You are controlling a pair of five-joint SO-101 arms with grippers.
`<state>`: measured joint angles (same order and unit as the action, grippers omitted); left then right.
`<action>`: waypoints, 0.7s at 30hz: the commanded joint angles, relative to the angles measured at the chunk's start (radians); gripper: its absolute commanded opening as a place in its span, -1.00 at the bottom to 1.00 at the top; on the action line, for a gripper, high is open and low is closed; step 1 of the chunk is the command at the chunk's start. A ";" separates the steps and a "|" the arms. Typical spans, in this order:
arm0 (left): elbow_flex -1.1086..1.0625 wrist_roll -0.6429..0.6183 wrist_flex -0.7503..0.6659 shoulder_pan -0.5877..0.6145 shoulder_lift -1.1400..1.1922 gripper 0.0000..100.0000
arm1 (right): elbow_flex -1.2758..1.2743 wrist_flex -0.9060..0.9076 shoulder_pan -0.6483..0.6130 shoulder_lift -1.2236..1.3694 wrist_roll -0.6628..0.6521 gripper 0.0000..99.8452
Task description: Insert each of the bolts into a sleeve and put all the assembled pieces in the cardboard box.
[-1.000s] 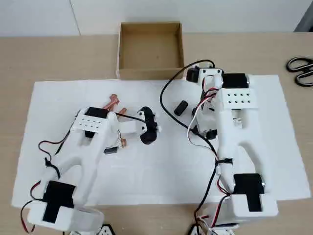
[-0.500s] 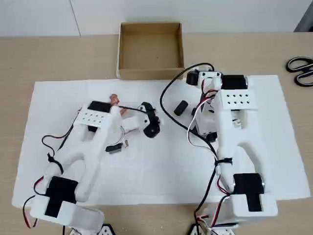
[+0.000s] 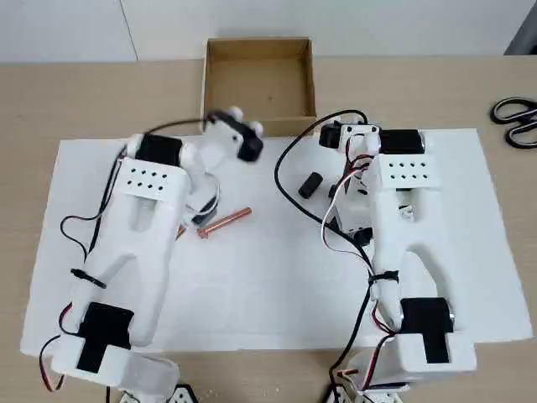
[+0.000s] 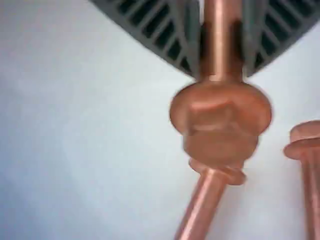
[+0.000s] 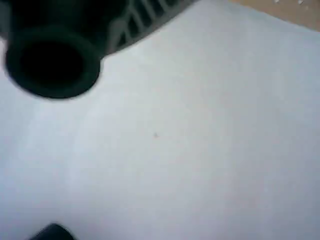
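Note:
In the left wrist view my left gripper (image 4: 220,55) is shut on a copper bolt (image 4: 220,112), its head hanging below the grey ribbed fingers (image 4: 150,25). Two more bolts lie on the white paper beneath, one (image 4: 205,202) right under it and one (image 4: 306,150) beside it. From the high view the left arm (image 3: 151,185) stands at the back left, with a bolt (image 3: 225,222) on the paper beside it. My right gripper (image 5: 65,25) is shut on a black sleeve (image 5: 50,65), just above the paper. A second black sleeve (image 3: 311,185) lies between the arms.
The cardboard box (image 3: 258,126) stands open at the back, just past the white paper (image 3: 277,285). Scissors (image 3: 516,122) lie at the far right on the wooden table. Black cables (image 3: 289,159) loop from the right arm across the paper's middle.
The left arm has swung from the paper's centre toward the back, so its wrist sits near the box's front wall. A bolt on the paper came into sight. The right arm barely moved.

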<state>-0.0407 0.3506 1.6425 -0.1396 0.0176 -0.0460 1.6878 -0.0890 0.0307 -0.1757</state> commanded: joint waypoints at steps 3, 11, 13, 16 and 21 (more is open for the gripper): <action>0.097 -0.089 0.003 0.002 -0.005 -0.99 | 0.005 0.004 -0.001 -0.053 0.000 -0.98; -0.085 -0.170 -0.101 0.155 0.003 -0.99 | 0.005 0.005 -0.001 -0.056 0.000 -0.98; -0.137 -0.186 -0.149 0.218 -0.017 -0.99 | 0.005 0.005 -0.001 -0.054 0.000 -0.98; -0.225 -0.219 -0.221 0.278 -0.038 -0.99 | 0.005 0.005 -0.001 -0.053 0.000 -0.98; -0.395 -0.222 -0.400 0.302 -0.038 -0.99 | 0.003 -0.008 -0.001 -0.053 0.000 -0.98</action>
<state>-0.3751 0.1358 1.3449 0.1488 0.0345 -0.0460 1.6847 -0.0890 0.0307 -0.1757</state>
